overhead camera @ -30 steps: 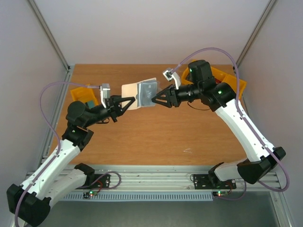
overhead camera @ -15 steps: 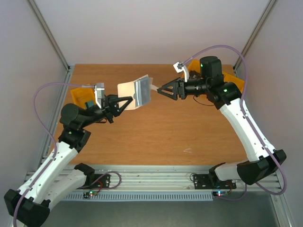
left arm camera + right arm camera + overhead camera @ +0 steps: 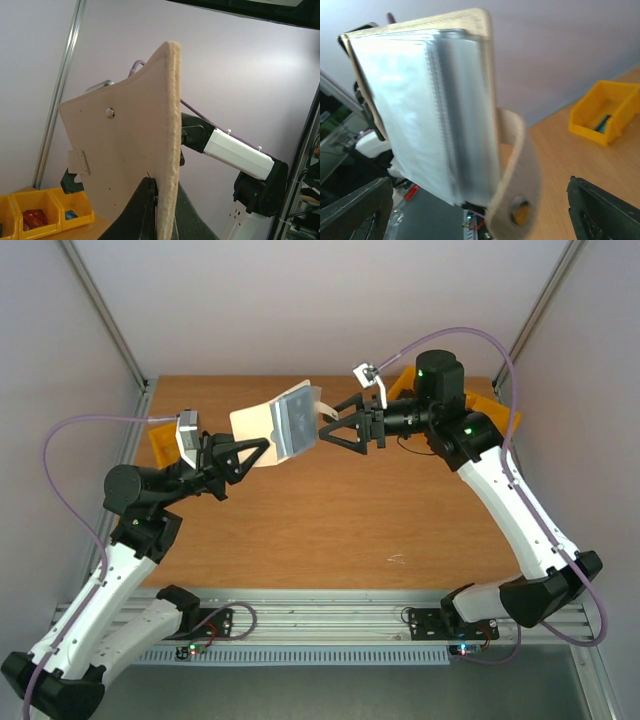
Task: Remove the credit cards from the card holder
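Note:
The card holder (image 3: 285,425) is held upright in the air above the table, beige outside toward the left arm, pale blue-grey pockets (image 3: 420,110) toward the right arm. My left gripper (image 3: 258,448) is shut on its lower edge; in the left wrist view the black fingers (image 3: 142,210) pinch the beige panel (image 3: 125,160). My right gripper (image 3: 325,428) stands wide open just right of the holder's free edge. The strap with its snap (image 3: 517,200) hangs between the spread fingers (image 3: 605,210). No credit cards can be made out; they are hidden in the pockets.
A yellow bin (image 3: 490,405) sits at the table's back right, behind the right arm. Another yellow bin (image 3: 160,440) lies at the left edge, partly covered by the left arm. Yellow bins (image 3: 30,215) holding a red item appear low in the left wrist view.
My right gripper has opened from nearly shut to wide and pulled slightly back from the holder's edge. The left arm has swung the holder up and to the left.

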`<act>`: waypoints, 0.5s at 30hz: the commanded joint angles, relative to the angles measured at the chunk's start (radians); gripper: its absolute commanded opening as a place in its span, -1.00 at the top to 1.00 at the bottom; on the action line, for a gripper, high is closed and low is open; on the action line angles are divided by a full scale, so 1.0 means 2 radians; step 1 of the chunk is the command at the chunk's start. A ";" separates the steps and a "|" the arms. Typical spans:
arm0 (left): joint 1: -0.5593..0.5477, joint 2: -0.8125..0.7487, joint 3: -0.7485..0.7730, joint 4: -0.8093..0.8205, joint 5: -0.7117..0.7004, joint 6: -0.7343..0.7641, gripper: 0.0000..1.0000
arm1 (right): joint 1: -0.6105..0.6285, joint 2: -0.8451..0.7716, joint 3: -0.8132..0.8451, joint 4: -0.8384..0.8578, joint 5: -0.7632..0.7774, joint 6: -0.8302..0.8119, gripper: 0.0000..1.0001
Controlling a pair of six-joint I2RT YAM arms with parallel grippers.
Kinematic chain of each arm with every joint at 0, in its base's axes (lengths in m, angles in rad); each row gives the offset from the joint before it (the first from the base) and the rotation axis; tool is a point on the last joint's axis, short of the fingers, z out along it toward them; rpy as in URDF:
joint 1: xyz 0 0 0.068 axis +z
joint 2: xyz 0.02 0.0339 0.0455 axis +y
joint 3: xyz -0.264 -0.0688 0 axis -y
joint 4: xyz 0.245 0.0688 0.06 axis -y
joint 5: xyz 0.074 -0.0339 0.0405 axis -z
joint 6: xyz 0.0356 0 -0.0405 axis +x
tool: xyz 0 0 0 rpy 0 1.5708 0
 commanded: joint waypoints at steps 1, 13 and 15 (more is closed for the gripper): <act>0.003 0.003 0.023 0.037 0.014 -0.005 0.99 | 0.033 0.020 0.007 0.060 -0.026 0.027 -0.93; 0.003 0.003 0.013 0.001 -0.011 -0.021 0.99 | 0.070 0.017 0.022 0.046 -0.052 0.020 0.37; 0.003 0.001 0.005 -0.021 -0.026 -0.016 0.99 | 0.071 0.001 0.011 0.049 -0.045 0.025 0.68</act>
